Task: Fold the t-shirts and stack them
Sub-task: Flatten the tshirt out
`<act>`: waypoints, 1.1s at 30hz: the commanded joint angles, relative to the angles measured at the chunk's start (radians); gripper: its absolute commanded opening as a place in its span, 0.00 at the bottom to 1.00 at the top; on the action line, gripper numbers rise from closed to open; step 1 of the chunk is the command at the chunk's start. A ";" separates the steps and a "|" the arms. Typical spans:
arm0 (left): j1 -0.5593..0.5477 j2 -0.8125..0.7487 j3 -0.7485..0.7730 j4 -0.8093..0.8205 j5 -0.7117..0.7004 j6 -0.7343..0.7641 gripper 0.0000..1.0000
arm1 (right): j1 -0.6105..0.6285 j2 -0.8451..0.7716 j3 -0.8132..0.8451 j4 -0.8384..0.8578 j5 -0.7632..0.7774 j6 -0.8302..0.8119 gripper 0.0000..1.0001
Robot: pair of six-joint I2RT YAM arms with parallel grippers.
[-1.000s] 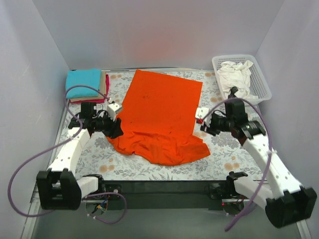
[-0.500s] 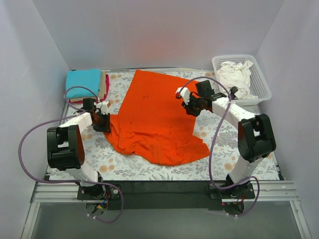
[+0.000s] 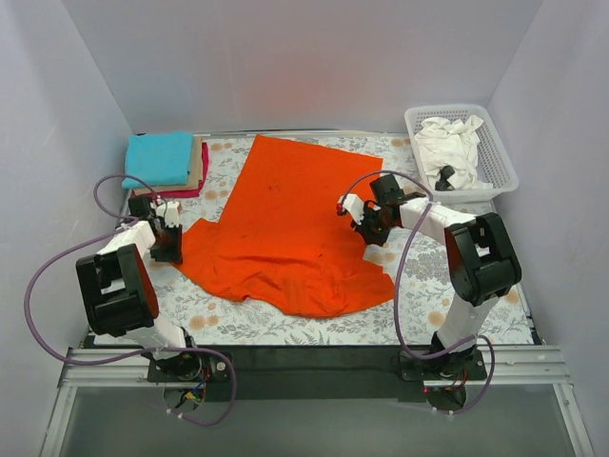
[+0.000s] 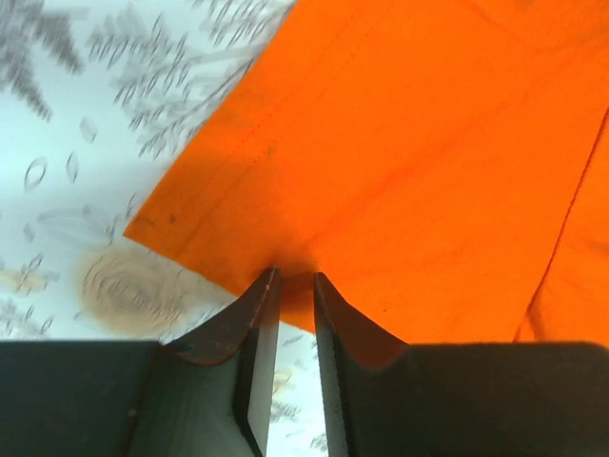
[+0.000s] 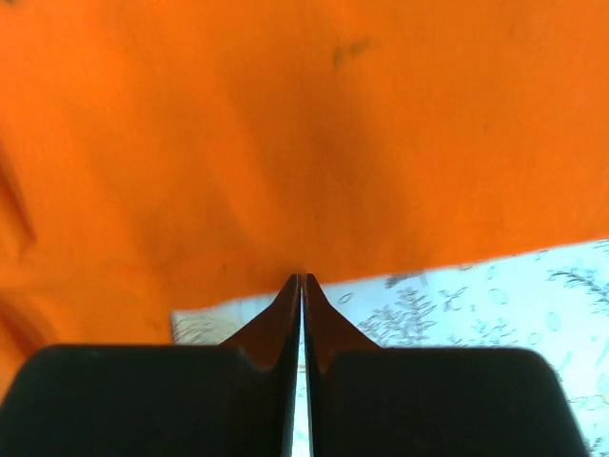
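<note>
The bright orange t-shirt lies spread over the middle of the floral cloth, rumpled along its near edge. My left gripper is opening at its left sleeve hem, loose under the tips, with the sleeve drawn out to the left. My right gripper is shut at the shirt's right edge, tips on the hem. The folded teal t-shirt tops a stack at the back left, with the crimson one showing beneath. The white t-shirt lies crumpled in the basket.
The white lattice basket stands at the back right by the wall. The grey floral cloth covers the table. Pale walls close in on the left, back and right. Purple cables loop off both arms.
My left gripper has pulled the orange sleeve further left, flattening that side. My right gripper has shifted slightly nearer along the shirt's right edge.
</note>
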 commanded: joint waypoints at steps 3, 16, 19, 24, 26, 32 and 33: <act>0.030 -0.022 0.058 -0.132 0.009 0.071 0.29 | 0.054 -0.089 -0.060 -0.116 -0.060 -0.019 0.07; -0.045 -0.140 0.215 -0.249 0.194 0.025 0.35 | 0.099 -0.420 -0.008 -0.306 -0.103 -0.019 0.20; -0.049 -0.134 0.199 -0.243 0.197 0.000 0.36 | 0.163 -0.442 -0.095 -0.326 -0.088 -0.036 0.17; -0.049 -0.125 0.187 -0.240 0.200 -0.020 0.36 | 0.232 -0.436 -0.233 -0.293 -0.051 -0.022 0.13; -0.049 -0.131 0.182 -0.235 0.198 -0.017 0.36 | 0.234 -0.439 -0.276 -0.269 -0.040 -0.025 0.13; -0.049 -0.138 0.170 -0.238 0.189 -0.018 0.36 | 0.237 -0.411 -0.385 -0.205 0.012 -0.029 0.13; -0.047 -0.144 0.166 -0.238 0.187 -0.018 0.36 | 0.238 -0.407 -0.395 -0.194 0.018 -0.029 0.13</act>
